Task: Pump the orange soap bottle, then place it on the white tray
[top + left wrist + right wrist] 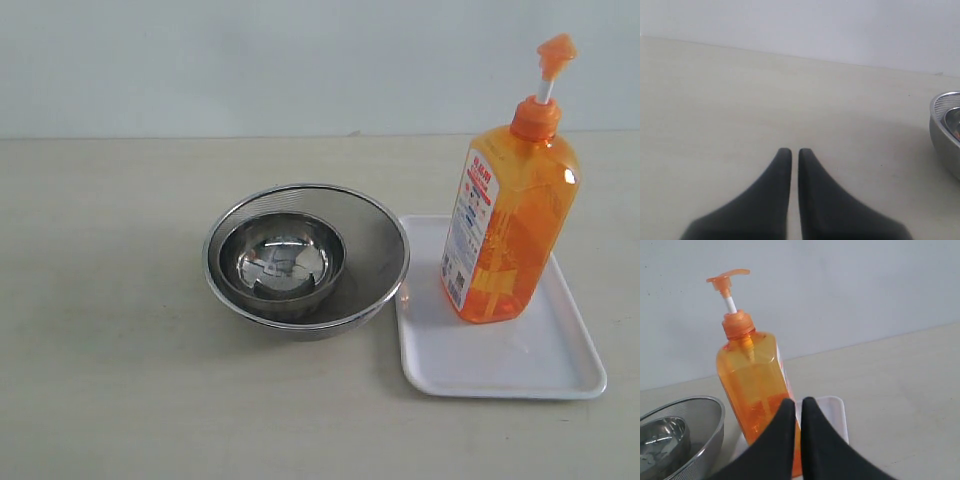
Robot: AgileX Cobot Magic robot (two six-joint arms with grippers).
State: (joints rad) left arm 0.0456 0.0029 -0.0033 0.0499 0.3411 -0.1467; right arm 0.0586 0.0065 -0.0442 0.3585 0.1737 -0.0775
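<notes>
Pressing its two black fingers nearly together, the left pincer (pixel 791 150) grips nothing — only a thin slit shows between the tips, and under them lies the bare pale tabletop (pixel 740 100). At the edge of its wrist view the rim of the large steel bowl (pixel 946 131) comes in, well apart from the fingers.

The right pincer (pixel 797 400) is closed in the same narrow way and is also empty. In its wrist view the tips are in front of the orange soap bottle (pixel 754 382), but I cannot tell if they touch it.

The bottle stands upright on the white tray (pixel 520 365), toward the side of the tray that is nearer to the bowls. Its orange pump head (pixel 556 50) is raised, the white stem (pixel 544 92) shows under it, and the white-and-orange label (pixel 468 225) is turned toward the bowls.

Just beside the tray sits the large steel bowl with its mesh-like wall — inside it rests a smaller steel bowl (pixel 282 262). Behind everything is a plain light wall (pixel 300 60).
</notes>
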